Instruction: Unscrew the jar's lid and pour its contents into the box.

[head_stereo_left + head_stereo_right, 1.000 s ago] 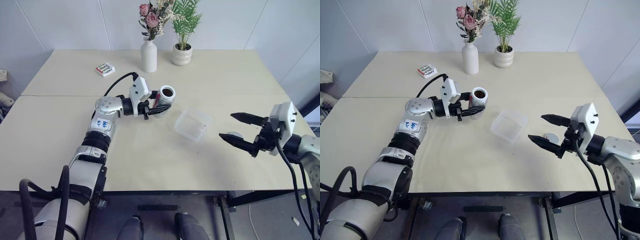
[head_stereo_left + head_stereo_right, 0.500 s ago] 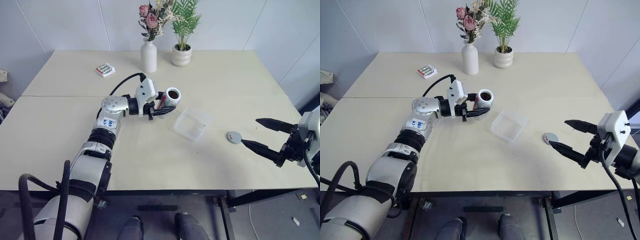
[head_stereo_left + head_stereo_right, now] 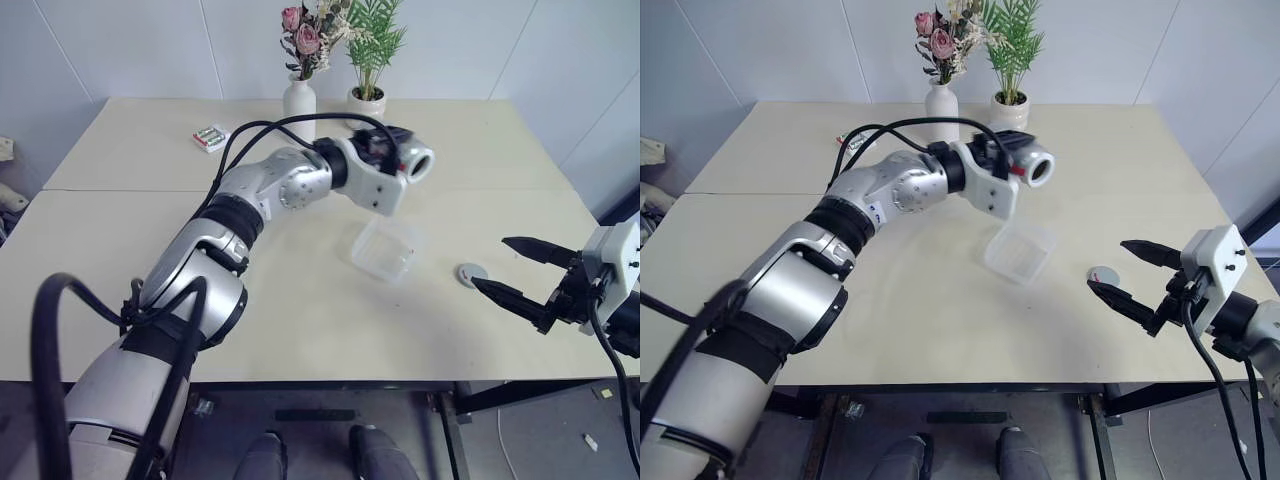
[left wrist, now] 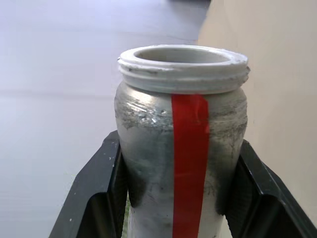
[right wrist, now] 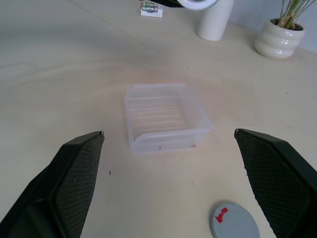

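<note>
Left eye view: left gripper (image 3: 392, 160) is clamped on the jar (image 3: 408, 163), holding it in the air above the table (image 3: 120, 260), up and behind the box (image 3: 385, 248). Jar lies roughly level, long axis running across the table toward the robot's right, open mouth facing right and slightly toward the camera. No lid on it.

Left wrist view: both black fingers (image 4: 106, 191) press the jar's silvery sides, the red stripe (image 4: 189, 163) runs lengthwise between them, and the threaded white rim (image 4: 183, 62) points away from the wrist. Contents can't be made out from here.

The box sits open side up on the table, mid-right, clear plastic, skewed to the table edges. Looks empty in the right wrist view.

The lid (image 3: 471, 273) lies flat on the table to the right of the box, apart from it, a red mark on its grey top.

Right gripper (image 3: 520, 272) hovers low near the table's right edge, fingers spread wide, holding nothing, pointing left toward the box; the lid is just ahead of its fingertips.

Back of table: white vase (image 3: 299, 100) with flowers, potted plant (image 3: 366, 100), battery pack (image 3: 210, 137).
</note>
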